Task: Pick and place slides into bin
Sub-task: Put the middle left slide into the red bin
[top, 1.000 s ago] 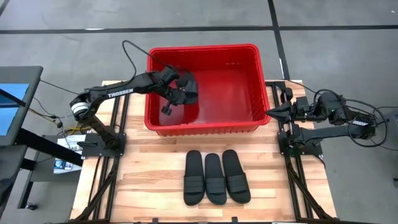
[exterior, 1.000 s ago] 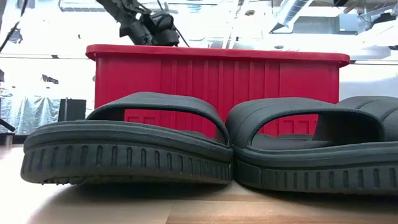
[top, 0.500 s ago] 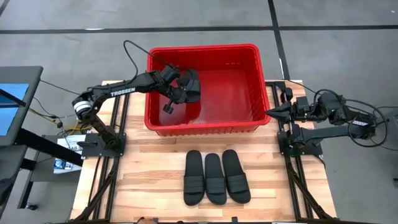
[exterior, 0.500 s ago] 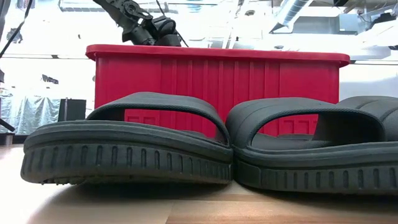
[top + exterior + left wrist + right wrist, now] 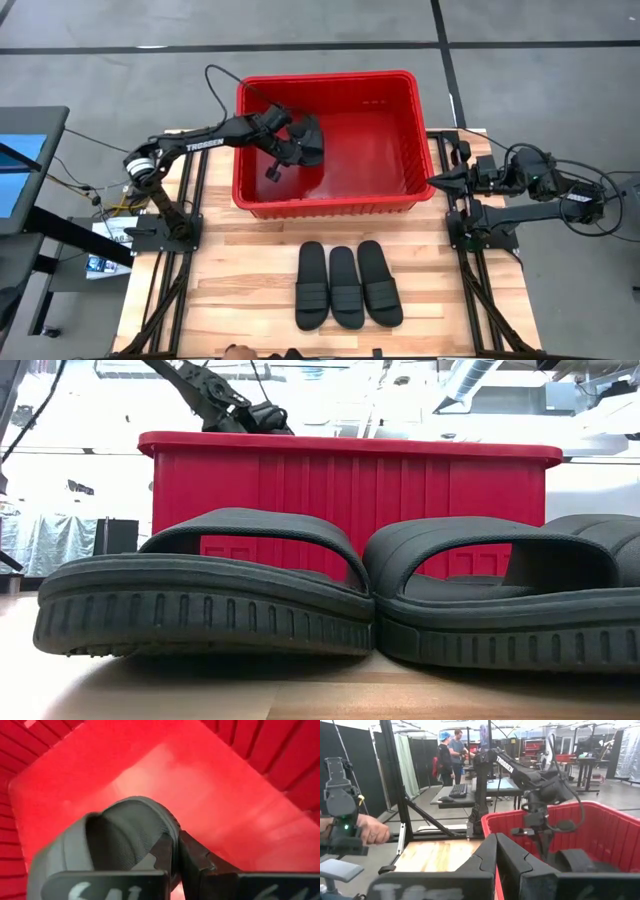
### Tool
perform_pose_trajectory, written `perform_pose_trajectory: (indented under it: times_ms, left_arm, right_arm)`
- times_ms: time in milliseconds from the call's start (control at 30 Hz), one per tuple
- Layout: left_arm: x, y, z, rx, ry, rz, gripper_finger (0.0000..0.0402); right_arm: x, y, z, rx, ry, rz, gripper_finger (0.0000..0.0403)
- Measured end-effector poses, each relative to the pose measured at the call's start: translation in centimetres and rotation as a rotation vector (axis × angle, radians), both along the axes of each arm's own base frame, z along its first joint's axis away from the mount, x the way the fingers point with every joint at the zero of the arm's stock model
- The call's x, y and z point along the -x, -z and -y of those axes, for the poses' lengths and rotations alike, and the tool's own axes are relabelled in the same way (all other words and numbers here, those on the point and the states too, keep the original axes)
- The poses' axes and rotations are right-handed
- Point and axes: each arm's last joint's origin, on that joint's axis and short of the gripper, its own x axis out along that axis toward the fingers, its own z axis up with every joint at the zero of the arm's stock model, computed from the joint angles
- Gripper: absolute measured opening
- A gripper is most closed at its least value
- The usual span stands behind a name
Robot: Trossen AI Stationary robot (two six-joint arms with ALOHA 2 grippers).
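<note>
The red bin [image 5: 400, 90] stands at the table's far middle. My left gripper [image 5: 290, 148] reaches down into it and is shut on one black slide [image 5: 308, 138], which also shows in the left wrist view [image 5: 110, 840] and the right wrist view [image 5: 575, 860]. Three more slides [image 5: 347, 286] lie side by side, soles down, on the wood in front of the bin; two of them fill the low view [image 5: 200, 595]. My right gripper [image 5: 435, 180] is shut and empty at the table's right edge, beside the bin. My left gripper pinches the slide's sole edge [image 5: 167, 827] between its two fingers, coming from above and slanting down into the bin. The slide sits tilted inside the bin, below the rim. I cannot tell whether it touches the bin's floor [image 5: 210, 785].
The bin's near wall [image 5: 350, 490] rises behind the slides on the table. Bare wood lies to the left and right of the three slides. Beyond the table, people stand by desks [image 5: 452, 750], and a hand [image 5: 370, 831] holds a device.
My left gripper has gone down into the bin and a little toward the table's right edge, still shut on the slide. The slide has sunk lower inside the bin.
</note>
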Motion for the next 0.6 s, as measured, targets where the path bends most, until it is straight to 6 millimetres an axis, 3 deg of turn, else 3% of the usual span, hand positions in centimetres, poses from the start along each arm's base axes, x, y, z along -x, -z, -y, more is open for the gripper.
perform_pose_trajectory:
  times_ms: [267, 600]
  left_arm:
    - [-0.6, 2.8, -0.8, 0.047, -0.01, -0.072, 0.0]
    - [-0.9, 4.0, -1.1, 0.074, -0.016, -0.099, 0.0]
  right_arm:
    - [0.0, 0.0, 0.0, 0.0, 0.0, -0.001, 0.0]
    - [0.0, 0.0, 0.0, 0.0, 0.0, -0.004, 0.0]
